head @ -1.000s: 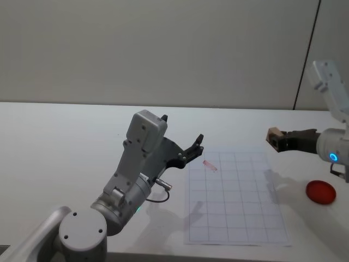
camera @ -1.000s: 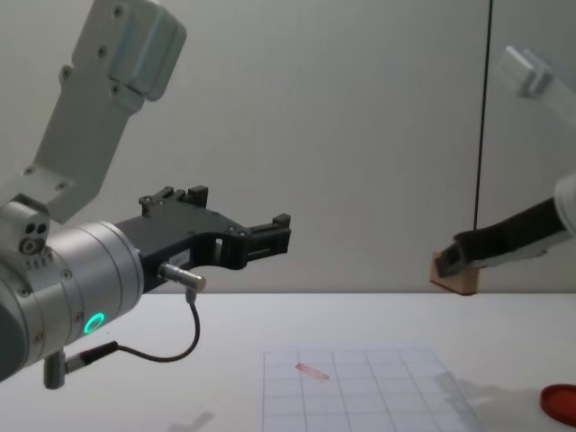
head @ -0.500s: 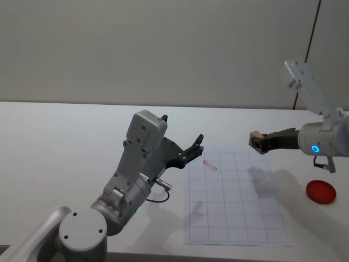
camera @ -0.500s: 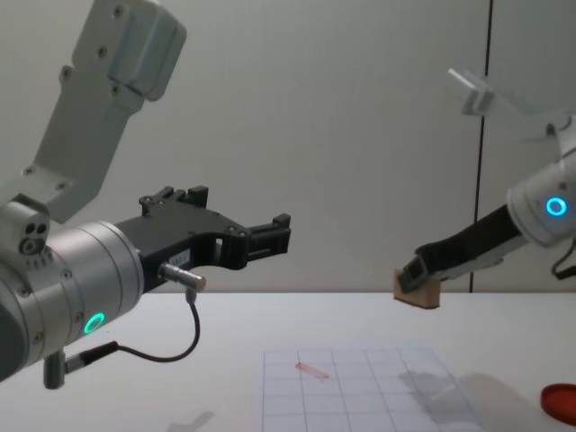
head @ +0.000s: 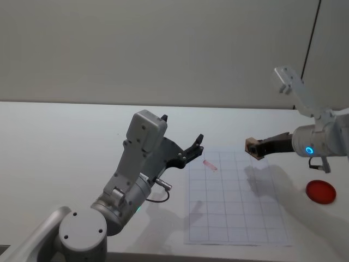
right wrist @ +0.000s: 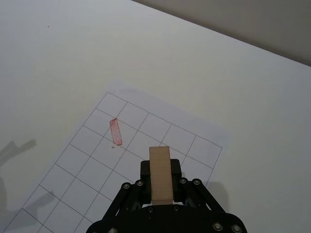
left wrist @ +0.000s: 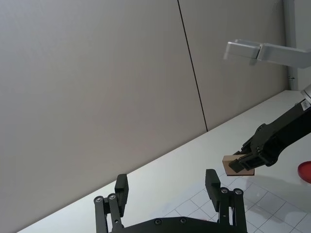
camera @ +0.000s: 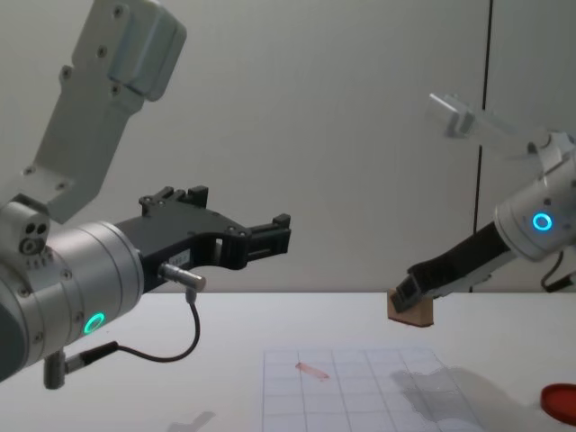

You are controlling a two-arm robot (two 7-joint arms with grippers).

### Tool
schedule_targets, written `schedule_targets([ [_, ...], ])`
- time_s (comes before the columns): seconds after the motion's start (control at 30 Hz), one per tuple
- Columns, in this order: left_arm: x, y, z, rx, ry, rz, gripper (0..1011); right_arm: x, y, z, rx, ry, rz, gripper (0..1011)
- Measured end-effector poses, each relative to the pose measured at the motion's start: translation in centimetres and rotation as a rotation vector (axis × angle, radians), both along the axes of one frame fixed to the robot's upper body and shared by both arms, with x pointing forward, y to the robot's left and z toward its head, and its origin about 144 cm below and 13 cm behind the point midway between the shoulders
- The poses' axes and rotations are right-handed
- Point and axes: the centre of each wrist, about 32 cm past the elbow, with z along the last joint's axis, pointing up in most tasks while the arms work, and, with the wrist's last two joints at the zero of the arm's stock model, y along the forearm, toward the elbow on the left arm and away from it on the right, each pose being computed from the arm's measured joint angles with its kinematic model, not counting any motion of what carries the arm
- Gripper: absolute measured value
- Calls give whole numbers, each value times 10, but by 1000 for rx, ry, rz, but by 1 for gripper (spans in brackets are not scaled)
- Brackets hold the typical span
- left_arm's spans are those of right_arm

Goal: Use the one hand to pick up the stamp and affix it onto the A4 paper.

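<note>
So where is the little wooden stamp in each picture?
Head view: stamp above the A4 paper's far edge.
Left wrist view: stamp beyond the left gripper.
Right wrist view: stamp in the right gripper.
Chest view: stamp right of centre.
Shared landmark: the A4 paper's grid.

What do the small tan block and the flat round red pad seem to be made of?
The small tan block, held in the right gripper, looks like bare wood: matte, pale, square-edged, though no grain shows. The flat round red pad is evenly red and matte; plastic or rubber perhaps, I cannot tell which.
</note>
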Motion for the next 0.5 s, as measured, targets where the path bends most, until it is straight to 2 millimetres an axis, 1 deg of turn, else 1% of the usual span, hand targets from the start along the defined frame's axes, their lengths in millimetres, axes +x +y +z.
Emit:
schedule_targets([
  [0.27,0,0,0,0,0,0,1002,5,3,-3,-25,11,26,217],
  [0.5,0,0,0,0,0,0,1002,10,6,-1,-35,21,43,217],
])
